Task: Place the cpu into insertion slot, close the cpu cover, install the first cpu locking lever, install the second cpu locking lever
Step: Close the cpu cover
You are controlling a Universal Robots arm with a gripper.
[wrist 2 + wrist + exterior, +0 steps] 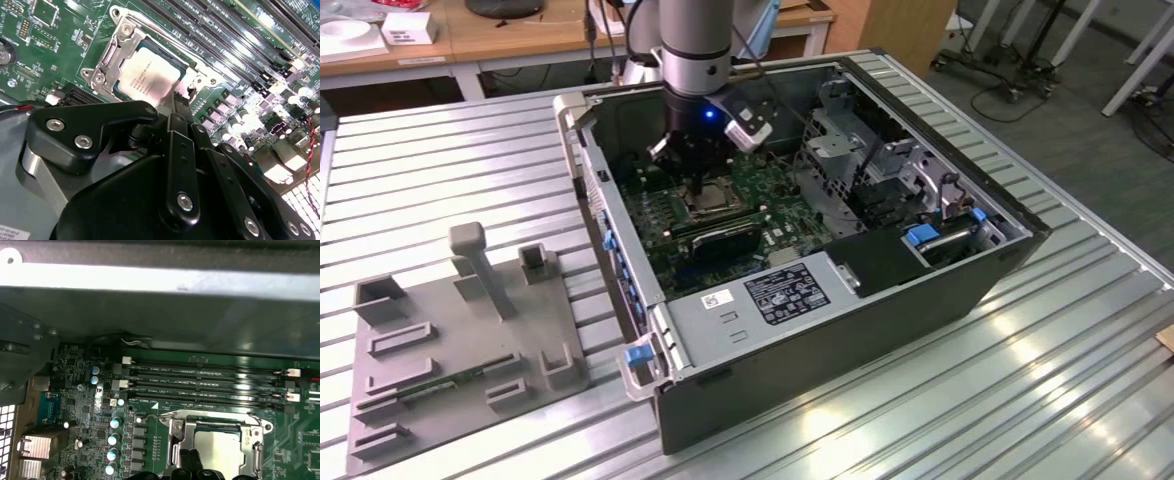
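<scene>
Hovering low inside the open computer case (881, 320), the claw (179, 102) of the robot arm narrows to a point at the near edge of the processor socket. Its black fingers (177, 120) are drawn together and grip nothing, as far as the second wrist view shows. The cpu (147, 75) lies flat in the insertion slot just ahead of and below the fingertips. Its pale face shows through the open middle of the cpu cover (111, 52), which is folded down around it rather than standing up on its hinge. By the look of it, that puts the first two steps of the job down as done. Less clear is the state of the locking levers. In the first wrist view one thin wire lever (210, 414) runs along the side of the socket farthest from the claw and another (258, 455) along a flanking side. Both lie low against the green motherboard (160, 440), but whether either is hooked under its catch cannot be told. The claw's tip sits at the cover's near rim, touching or just short of it. Beyond the socket, farther from the claw, run the long memory slots (200, 385).
</scene>
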